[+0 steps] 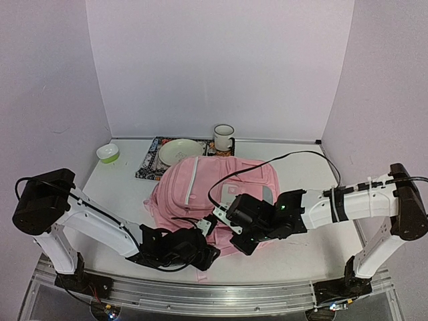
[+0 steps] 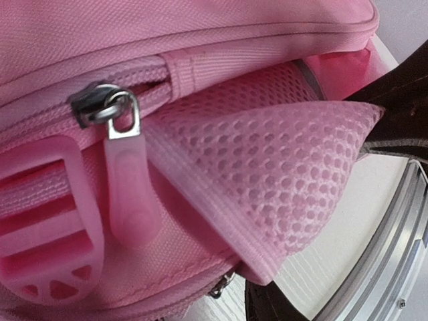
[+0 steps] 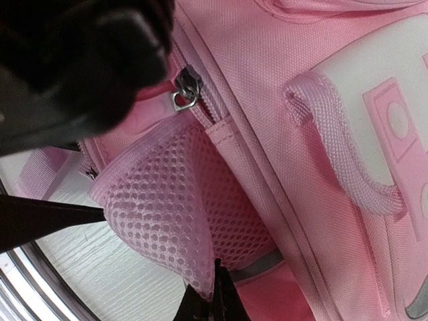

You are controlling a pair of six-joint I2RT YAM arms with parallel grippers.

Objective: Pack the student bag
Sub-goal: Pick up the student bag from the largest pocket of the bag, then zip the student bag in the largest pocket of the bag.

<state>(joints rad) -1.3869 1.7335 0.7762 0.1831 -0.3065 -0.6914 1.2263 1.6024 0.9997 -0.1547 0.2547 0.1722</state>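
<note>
Top external: mug (image 1: 223, 138), plate (image 1: 180, 152) and bowl (image 1: 108, 153) are sitting twelve to ten o'clock beyond the bag (image 1: 194, 184); left tool (image 1: 206, 257) is gripping its mesh (image 2: 281, 174), right tool (image 1: 224, 221) is pinching the mesh.

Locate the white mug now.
Top view: the white mug stands at the table's far edge, near centre, just right of the cream bowl and behind the pink backpack.

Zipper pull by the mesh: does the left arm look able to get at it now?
Probably yes. The zipper pull hangs uncovered right before the left gripper, and the right gripper pinches the mesh clear of it.
</note>
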